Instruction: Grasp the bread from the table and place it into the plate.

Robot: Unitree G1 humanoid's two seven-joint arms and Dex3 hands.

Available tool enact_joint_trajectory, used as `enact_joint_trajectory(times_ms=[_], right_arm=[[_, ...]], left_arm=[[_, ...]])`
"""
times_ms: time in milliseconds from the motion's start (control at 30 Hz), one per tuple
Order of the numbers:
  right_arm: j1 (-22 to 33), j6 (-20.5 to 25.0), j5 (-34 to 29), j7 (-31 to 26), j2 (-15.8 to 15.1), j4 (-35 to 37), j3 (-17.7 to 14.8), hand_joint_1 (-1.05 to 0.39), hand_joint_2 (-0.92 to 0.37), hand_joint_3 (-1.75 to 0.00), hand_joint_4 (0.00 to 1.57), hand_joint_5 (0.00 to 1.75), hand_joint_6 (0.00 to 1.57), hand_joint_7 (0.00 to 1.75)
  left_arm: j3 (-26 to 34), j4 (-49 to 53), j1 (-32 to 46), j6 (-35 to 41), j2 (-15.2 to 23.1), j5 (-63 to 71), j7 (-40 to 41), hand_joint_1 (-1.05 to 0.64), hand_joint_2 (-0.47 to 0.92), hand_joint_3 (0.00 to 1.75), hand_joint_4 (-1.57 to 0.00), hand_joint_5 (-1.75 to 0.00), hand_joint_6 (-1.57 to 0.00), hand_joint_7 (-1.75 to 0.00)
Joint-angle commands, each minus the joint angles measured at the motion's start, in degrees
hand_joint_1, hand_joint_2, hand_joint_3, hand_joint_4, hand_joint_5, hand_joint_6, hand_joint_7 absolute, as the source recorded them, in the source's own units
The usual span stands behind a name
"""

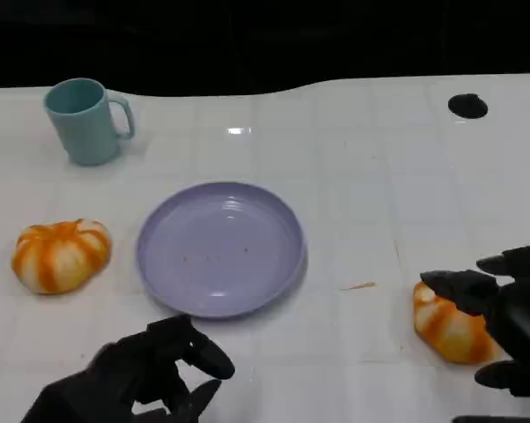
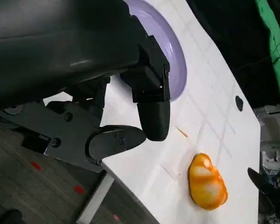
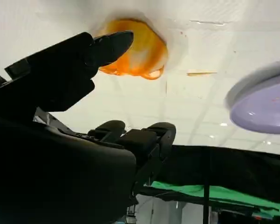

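From the head view I have two bread rolls on the table: one at nine o'clock from the plate, well apart from either hand, and the bread I am working, at about four o'clock from the plate, right by my right hand. That hand's fingers are spread but still short of the bread. No finger is touching the crust; nothing is pinched yet.

I judge the bread light and soft, with a glossy orange-and-white glaze that may be a little slick. It should give under pressure, so I would wrap it across its rounded middle, thumb on one flank and fingers on the other, and squeeze gently rather than nip an end.

My left hand sits at six o'clock from the plate, fingers curled loosely, holding nothing.

The right wrist view shows what the head view hides: a finger overlapping the bread's edge with the others hanging clear of it, and a small sliver lying between bread and plate. The left wrist view shows the bread's full outline. Only the head camera gives me the teal mug at eleven o'clock and the other roll.
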Motion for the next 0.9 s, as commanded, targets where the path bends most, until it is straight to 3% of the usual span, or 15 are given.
enact_joint_trajectory(times_ms=[33,667,900], right_arm=[[-2.16,0.56,-1.4,0.28,-1.36,4.38,1.59,-0.38,-0.72,-0.02,0.12,0.43,0.38,0.0],[-13.47,4.04,0.01,-4.36,-0.18,26.79,8.35,-0.39,-0.9,-0.04,0.31,0.24,0.47,0.01],[-17.49,5.56,4.6,-5.43,1.32,34.14,9.56,-0.35,-0.92,-0.17,0.4,0.21,0.54,0.03]], left_arm=[[-0.06,0.19,0.09,0.02,0.1,0.27,0.11,-0.27,0.83,0.6,-0.67,-1.75,-0.65,-1.24],[-0.18,-1.11,0.63,0.65,0.27,0.66,0.07,-0.3,0.84,0.58,-0.65,-1.75,-0.65,-1.23],[-0.22,-1.97,0.84,1.39,-0.04,0.56,0.26,-0.3,0.84,0.57,-0.64,-1.75,-0.66,-1.24]])
